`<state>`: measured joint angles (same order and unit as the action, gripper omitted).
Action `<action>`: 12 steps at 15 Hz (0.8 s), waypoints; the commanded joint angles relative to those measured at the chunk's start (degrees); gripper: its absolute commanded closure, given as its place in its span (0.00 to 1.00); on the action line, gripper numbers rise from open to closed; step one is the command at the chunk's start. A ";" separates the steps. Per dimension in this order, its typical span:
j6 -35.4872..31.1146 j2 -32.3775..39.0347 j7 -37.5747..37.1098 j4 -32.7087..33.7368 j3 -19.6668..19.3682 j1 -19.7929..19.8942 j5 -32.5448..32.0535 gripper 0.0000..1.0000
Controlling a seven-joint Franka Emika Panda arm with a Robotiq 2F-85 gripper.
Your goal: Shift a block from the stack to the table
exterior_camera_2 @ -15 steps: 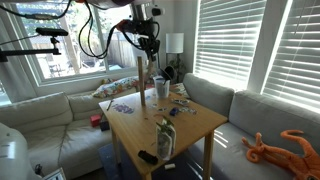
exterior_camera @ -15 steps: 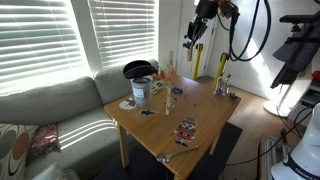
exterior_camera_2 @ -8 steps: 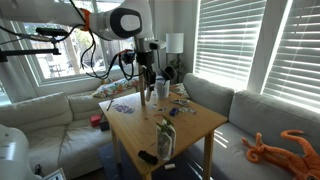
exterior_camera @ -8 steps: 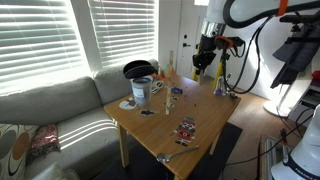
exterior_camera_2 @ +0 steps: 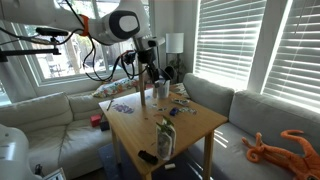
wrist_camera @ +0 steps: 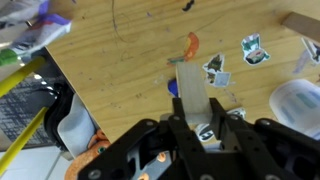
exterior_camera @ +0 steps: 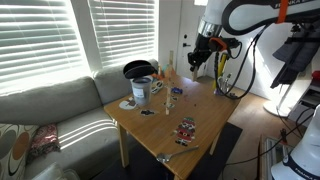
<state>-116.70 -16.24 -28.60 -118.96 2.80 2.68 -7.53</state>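
Observation:
My gripper (wrist_camera: 200,125) is shut on a long pale wooden block (wrist_camera: 191,85), which sticks out forward between the fingers above the table (wrist_camera: 120,60). In both exterior views the gripper (exterior_camera: 197,60) (exterior_camera_2: 150,72) hangs low over the far part of the square light-brown table (exterior_camera: 195,118) (exterior_camera_2: 195,125). A slim upright stack (exterior_camera_2: 141,88) stands on the table close beside the gripper. The block can just be made out in the exterior views.
On the table lie picture cards (wrist_camera: 250,48), an orange scrap (wrist_camera: 192,42), a white container (wrist_camera: 298,102), a bottle (exterior_camera_2: 165,140) and a dark remote (exterior_camera_2: 147,156). A sofa (exterior_camera: 60,100) flanks the table. Yellow rods (wrist_camera: 25,125) and cables lie beyond its edge.
The arm has come down from high above the table to just over its far part. In the last half second it kept moving.

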 commanded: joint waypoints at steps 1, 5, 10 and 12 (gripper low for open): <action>-11.98 2.67 2.04 -0.90 0.59 -0.54 0.64 0.93; -15.36 5.76 8.28 -1.92 0.35 -1.84 1.62 0.93; -19.87 7.36 8.86 -6.31 0.41 -2.23 0.86 0.93; -21.50 7.69 8.66 -7.65 0.46 -2.32 0.84 0.93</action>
<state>-135.32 -8.12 -20.51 -124.10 3.24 0.63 -7.05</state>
